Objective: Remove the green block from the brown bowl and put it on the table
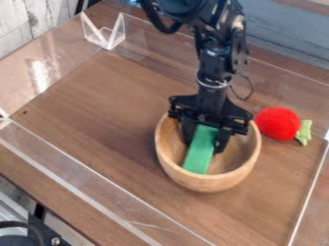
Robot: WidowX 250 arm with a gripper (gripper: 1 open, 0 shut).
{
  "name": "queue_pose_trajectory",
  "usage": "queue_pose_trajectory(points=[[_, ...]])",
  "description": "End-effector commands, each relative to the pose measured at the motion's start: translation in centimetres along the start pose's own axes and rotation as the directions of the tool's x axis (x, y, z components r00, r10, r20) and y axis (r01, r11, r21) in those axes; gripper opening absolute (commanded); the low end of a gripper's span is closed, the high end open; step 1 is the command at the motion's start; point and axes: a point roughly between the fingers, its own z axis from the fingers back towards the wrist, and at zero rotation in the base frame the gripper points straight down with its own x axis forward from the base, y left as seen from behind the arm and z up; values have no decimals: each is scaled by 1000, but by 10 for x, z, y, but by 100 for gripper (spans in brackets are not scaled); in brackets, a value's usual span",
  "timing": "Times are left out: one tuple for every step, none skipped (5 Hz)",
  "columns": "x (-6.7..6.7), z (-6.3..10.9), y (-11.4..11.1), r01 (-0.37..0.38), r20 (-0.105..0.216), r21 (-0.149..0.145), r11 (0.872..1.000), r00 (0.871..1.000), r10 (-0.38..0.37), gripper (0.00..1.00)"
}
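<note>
Hand (209, 133) pointed straight down into the brown bowl (174, 161), its fingers set either side of the upper end of the green block (201, 152); whether they pinched it or stood spread I could not tell. Block leaned tilted inside the bowl. Bowl sat on the bench (103, 101). Red strawberry toy (279, 122) lay just beside the bowl.

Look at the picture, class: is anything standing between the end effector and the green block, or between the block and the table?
Nothing separates the end effector from the green block. The brown bowl walls the block off from the table, so it must clear the rim.
</note>
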Motion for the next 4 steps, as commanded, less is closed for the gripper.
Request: queue_pose_trajectory(points=[[3, 18, -1, 20, 36, -13, 1000, 999, -20, 0], [1, 22, 0, 36, 30, -8, 999, 999, -36, 0], [-1, 24, 4, 1, 25, -6, 1000, 1000, -1, 0], [-4, 23, 8, -34, 20, -3, 999, 999, 34, 0]])
